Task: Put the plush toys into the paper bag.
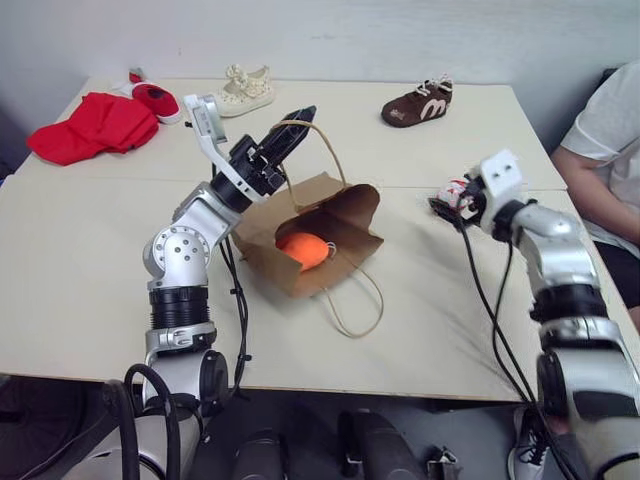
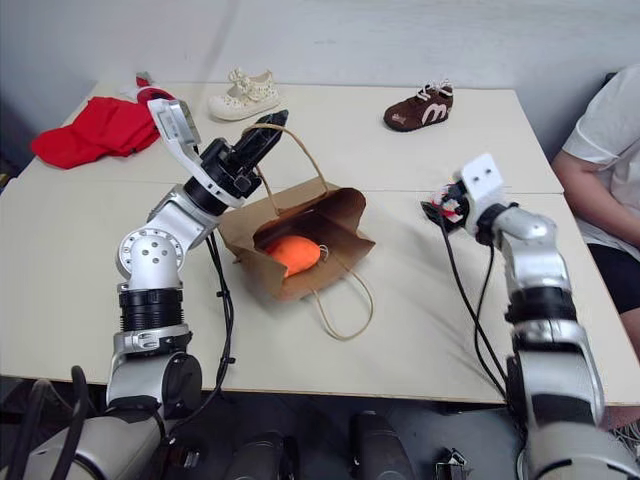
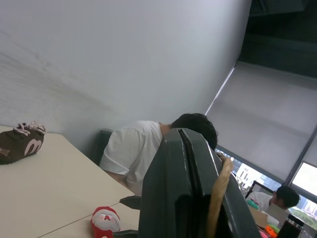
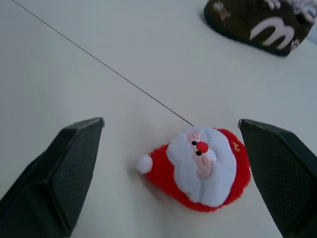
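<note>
The brown paper bag (image 1: 335, 222) lies on its side mid-table, mouth facing me. The orange plush (image 1: 304, 249) rests inside it. My left gripper (image 1: 298, 118) is shut on the bag's upper loop handle (image 1: 328, 150) and holds it up above the bag. The other handle (image 1: 352, 312) trails on the table. The Santa plush (image 4: 203, 166) lies on the table right of the bag. My right gripper (image 4: 171, 125) is open, one finger on each side of the Santa, neither touching it.
At the back left lie a red cloth (image 1: 90, 125) and a red shoe (image 1: 155, 100). A cream shoe (image 1: 245, 90) and a brown shoe (image 1: 418, 103) stand at the back. A person in white (image 1: 610, 140) sits at the table's right edge.
</note>
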`<action>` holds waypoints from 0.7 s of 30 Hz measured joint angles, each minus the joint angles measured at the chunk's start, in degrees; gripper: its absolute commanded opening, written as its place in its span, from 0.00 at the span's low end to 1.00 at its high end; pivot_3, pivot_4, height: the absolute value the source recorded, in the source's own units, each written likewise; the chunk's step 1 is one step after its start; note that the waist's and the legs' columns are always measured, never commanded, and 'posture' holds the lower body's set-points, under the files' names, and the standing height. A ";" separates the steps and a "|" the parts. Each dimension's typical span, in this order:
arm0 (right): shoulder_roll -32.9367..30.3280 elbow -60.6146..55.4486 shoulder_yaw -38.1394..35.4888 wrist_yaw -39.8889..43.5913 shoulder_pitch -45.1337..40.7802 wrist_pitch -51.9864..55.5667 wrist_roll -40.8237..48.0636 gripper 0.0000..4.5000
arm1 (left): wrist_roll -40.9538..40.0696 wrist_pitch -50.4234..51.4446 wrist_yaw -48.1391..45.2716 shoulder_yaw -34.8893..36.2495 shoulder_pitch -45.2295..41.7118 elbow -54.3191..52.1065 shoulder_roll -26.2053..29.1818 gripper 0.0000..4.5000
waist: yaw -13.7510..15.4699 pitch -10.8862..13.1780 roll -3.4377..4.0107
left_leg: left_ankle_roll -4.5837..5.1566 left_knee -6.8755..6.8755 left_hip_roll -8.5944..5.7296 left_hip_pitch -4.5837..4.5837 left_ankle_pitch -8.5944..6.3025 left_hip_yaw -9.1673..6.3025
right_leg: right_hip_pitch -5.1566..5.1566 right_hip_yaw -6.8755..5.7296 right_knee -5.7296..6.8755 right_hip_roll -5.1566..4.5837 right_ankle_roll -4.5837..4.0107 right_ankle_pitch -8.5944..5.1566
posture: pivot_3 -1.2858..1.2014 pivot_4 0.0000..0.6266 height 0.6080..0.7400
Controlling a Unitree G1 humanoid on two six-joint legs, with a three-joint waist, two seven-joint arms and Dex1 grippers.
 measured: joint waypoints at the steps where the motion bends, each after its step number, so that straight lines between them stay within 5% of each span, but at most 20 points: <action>1: 0.64 4.52 0.16 -0.94 -2.58 0.02 -0.69 0.96 | 0.00 -0.01 0.05 -0.16 0.01 -0.02 -0.08 0.00 | 0.00 0.00 0.00 | 0.00 0.00 -0.01 -0.03 0.00 0.00 | -0.01 -0.01 0.01 -0.01 0.00 0.00 | 0.52 0.24 1.00; 6: 1.68 17.41 1.30 -4.79 -7.85 -0.55 -3.30 0.62 | 0.01 -0.09 0.15 -0.96 0.56 -0.69 0.07 0.00 | -0.23 0.00 0.01 | 0.01 0.01 0.00 -0.11 -0.01 0.03 | -0.12 0.00 0.04 -0.04 0.01 0.00 | 0.52 0.24 1.00; 14: 0.84 20.90 2.15 -6.82 -10.18 -2.28 -5.49 0.01 | 0.01 -0.01 0.11 -1.13 1.88 -1.37 2.04 0.00 | -0.84 0.00 0.01 | -0.01 0.04 0.00 -0.09 0.00 0.02 | -0.10 0.00 0.12 -0.04 0.01 0.01 | 0.52 0.24 1.00; 21: -1.40 20.48 1.70 -2.05 -7.59 -6.89 -5.07 0.00 | 0.04 -0.06 -0.14 -1.42 1.88 -1.35 2.23 0.00 | -0.31 0.00 0.01 | -0.01 0.05 -0.01 -0.09 0.00 0.02 | -0.08 -0.01 0.09 -0.04 0.03 0.02 | 0.52 0.24 1.00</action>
